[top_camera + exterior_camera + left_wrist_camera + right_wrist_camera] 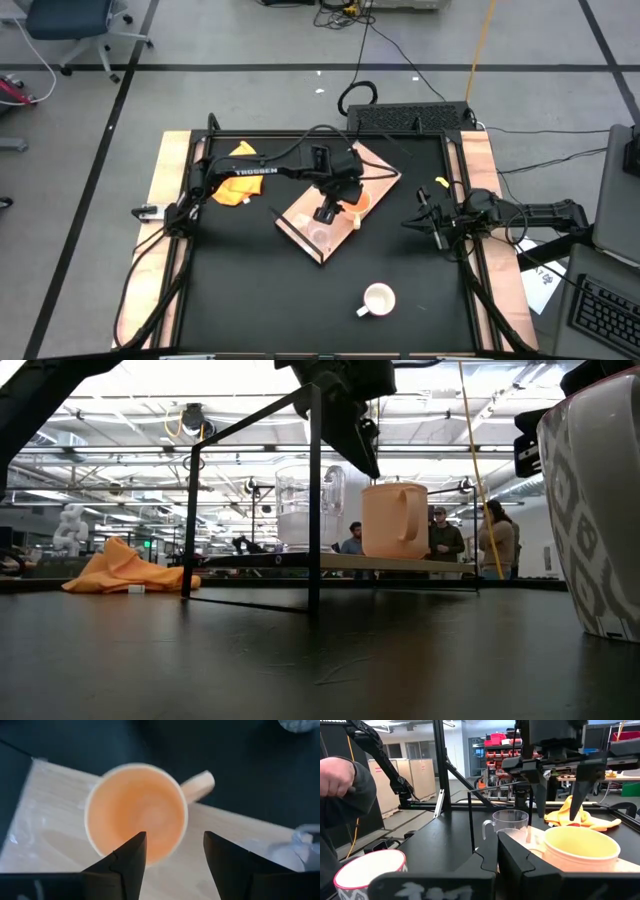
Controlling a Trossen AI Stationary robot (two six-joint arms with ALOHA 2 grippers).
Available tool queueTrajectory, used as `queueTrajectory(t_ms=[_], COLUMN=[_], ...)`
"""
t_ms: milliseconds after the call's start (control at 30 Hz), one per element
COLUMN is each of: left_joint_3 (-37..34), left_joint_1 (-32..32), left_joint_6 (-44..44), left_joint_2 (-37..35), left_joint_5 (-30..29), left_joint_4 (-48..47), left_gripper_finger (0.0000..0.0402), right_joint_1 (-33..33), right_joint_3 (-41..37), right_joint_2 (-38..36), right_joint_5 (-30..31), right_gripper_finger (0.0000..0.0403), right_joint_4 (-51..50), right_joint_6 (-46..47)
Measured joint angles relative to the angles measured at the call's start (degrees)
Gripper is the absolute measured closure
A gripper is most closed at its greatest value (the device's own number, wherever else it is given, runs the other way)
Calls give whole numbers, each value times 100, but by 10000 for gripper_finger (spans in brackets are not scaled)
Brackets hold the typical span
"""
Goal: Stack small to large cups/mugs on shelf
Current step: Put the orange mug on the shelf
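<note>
White mug sits on the desk near the front edge, well apart from the shelf. Left gripper hangs directly above the yellow-orange mug on the shelf, jaws spread wide, holding nothing. Clear glass cup stands on the shelf near that mug. Right gripper waits at the desk's right edge; cannot tell its jaw state.

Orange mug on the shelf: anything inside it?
The left wrist view looks straight into the orange mug: bare bottom, nothing inside. The left gripper hangs open above it; its fingertips hide a bit of the near rim. The shelf carries the mug.
</note>
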Motion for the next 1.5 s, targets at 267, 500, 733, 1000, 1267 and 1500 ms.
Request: queueTrajectory(t_ms=[267, 500, 733, 1000, 1267, 1500], left_joint_3=[0, 0, -9, -17, -15, -15], left_joint_1=[2, 3, 17, 17, 17, 17], left_joint_6=[229, 529, 692, 667, 674, 731], left_joint_2=[0, 0, 182, 291, 291, 291], left_joint_5=[32, 45, 50, 50, 208, 251], left_joint_4=[223, 229, 225, 211, 88, 44], left_gripper_finger=[201, 201, 201, 201, 201, 202], right_joint_1=[0, -1, -1, 1, -1, 0], right_joint_3=[-1, -2, -2, 0, 0, -1], right_joint_2=[-2, -2, 8, 63, 90, 90], right_joint_5=[1, 0, 0, 0, 2, 1], right_gripper_finger=[403, 403, 403, 403, 403, 403], right_joint_4=[-1, -1, -66, -143, -152, -152], right_joint_6=[2, 2, 2, 4, -11, -2])
